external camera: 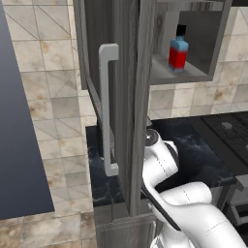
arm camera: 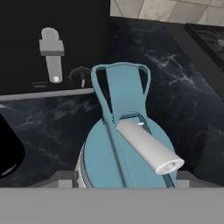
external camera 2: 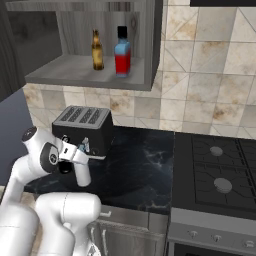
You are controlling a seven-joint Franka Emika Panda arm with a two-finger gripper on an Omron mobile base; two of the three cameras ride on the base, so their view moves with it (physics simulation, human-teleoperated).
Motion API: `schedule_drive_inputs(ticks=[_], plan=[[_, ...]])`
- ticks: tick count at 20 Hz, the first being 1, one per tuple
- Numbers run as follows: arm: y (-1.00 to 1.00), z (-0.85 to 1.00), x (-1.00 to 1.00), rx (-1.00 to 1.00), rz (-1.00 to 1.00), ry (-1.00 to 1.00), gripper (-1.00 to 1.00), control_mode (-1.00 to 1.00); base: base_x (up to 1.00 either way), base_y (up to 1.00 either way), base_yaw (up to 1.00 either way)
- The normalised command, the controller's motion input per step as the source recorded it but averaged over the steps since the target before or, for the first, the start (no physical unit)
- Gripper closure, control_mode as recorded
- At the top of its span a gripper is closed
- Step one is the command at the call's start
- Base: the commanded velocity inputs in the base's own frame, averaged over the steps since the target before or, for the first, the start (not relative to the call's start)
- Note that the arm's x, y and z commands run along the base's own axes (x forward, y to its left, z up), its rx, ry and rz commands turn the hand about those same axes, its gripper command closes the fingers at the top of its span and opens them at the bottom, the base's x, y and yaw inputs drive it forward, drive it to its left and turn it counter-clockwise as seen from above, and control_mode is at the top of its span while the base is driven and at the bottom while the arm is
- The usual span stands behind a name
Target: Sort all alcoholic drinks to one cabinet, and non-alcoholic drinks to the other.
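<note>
The white bottle's teal flip lid (arm camera: 127, 148) lies right under the hand, its white spout tilted across it. My gripper (arm camera: 127, 181) straddles this bottle on the dark counter. One grey fingertip (arm camera: 65, 183) sits against each side of it, so the gripper looks shut on the bottle. In the right base view the gripper (external camera 2: 86, 146) hangs low in front of the toaster. The black bottle (arm camera: 6, 153) stands just left of the white one. The amber beer bottle (external camera 2: 97, 50) and the red-and-blue bottle (external camera 2: 122, 52) stand side by side on the open cabinet's shelf (external camera 2: 75, 72).
The cabinet door (external camera: 128, 106) stands swung open, edge on, with its pale bar handle (external camera: 107, 111) beside my arm. A black toaster (external camera 2: 82, 125) sits at the back of the marbled counter (external camera 2: 140, 170). A gas stove (external camera 2: 220, 175) lies to the right.
</note>
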Motion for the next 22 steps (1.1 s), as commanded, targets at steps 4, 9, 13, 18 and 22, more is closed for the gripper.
schedule_drive_inputs(ticks=[4, 9, 13, 18, 22], plan=[[-0.01, 0.21, -0.41, -0.01, 0.07, -0.11, 1.00, -1.00, 0.00, 0.00, 0.00], [-0.03, 0.27, -0.53, 0.00, 0.09, -0.01, 1.00, -1.00, 0.00, 0.00, 0.00], [-0.15, 0.33, -0.53, -0.01, 0.13, 0.00, 1.00, -1.00, 0.00, 0.00, 0.00], [-0.24, 0.30, -0.52, -0.06, 0.18, -0.06, 1.00, -1.00, 0.00, 0.00, 0.00], [-0.35, 0.17, -0.61, -0.05, 0.18, -0.13, 1.00, -1.00, 0.00, 0.00, 0.00]])
